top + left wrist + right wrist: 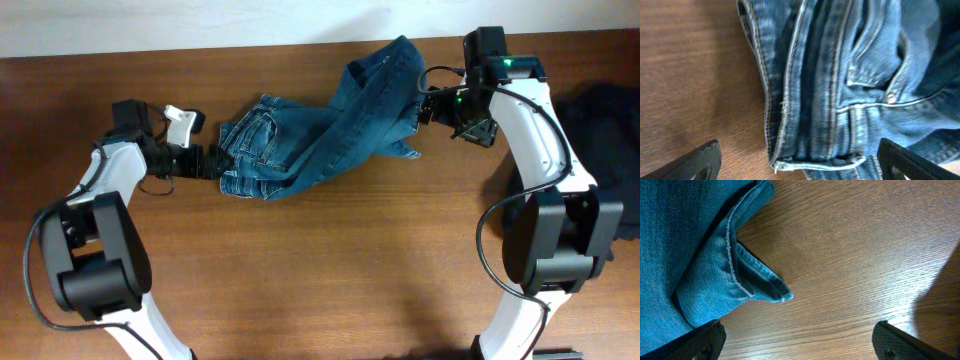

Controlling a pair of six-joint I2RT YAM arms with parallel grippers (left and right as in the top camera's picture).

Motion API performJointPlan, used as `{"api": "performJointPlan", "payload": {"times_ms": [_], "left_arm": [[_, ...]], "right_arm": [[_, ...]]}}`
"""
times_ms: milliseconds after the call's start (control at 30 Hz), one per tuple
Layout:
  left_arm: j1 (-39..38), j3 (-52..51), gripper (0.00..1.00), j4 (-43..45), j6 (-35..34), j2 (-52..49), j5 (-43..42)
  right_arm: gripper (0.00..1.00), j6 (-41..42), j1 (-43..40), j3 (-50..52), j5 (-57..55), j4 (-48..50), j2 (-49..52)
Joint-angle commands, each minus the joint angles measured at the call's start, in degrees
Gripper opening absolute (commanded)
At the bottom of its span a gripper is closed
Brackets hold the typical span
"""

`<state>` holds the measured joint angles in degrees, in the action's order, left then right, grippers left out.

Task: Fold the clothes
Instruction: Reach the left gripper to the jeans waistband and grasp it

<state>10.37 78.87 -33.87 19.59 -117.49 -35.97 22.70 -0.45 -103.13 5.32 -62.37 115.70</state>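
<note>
Table (320, 280): brown wood.
Jeans (320, 140): crumpled at far middle, between the arms.
Black garment (610, 120): right edge.
Left gripper (207, 160): jaws wide, holding nothing, at the waistband.
Right gripper (425, 103): jaws wide, holding nothing, beside the hem.

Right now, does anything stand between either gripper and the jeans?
Nothing visible does. The left gripper is at the waistband of the jeans, the right gripper at a leg hem; both are open.
</note>
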Motion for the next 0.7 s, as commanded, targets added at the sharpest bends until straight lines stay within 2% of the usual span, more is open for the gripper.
{"api": "performJointPlan", "payload": {"times_ms": [0,167,400,667], "left_arm": [[0.3,0.7,0.99,0.1,1.9,-1.7,2.4],[0.2,0.7,0.99,0.0,1.9,-4.1,1.0],[0.1,0.7,0.99,-1.3,1.9,-7.4,-10.6],[0.1,0.7,0.99,-9.7,1.9,-7.5,-10.5]], "right_arm": [[0.99,0.5,0.0,-0.2,0.1,0.1,0.1],[0.99,0.5,0.0,-0.2,0.1,0.1,0.1],[0.99,0.5,0.0,-0.2,0.1,0.1,0.1],[0.99,0.5,0.0,-0.2,0.1,0.1,0.1]]}}
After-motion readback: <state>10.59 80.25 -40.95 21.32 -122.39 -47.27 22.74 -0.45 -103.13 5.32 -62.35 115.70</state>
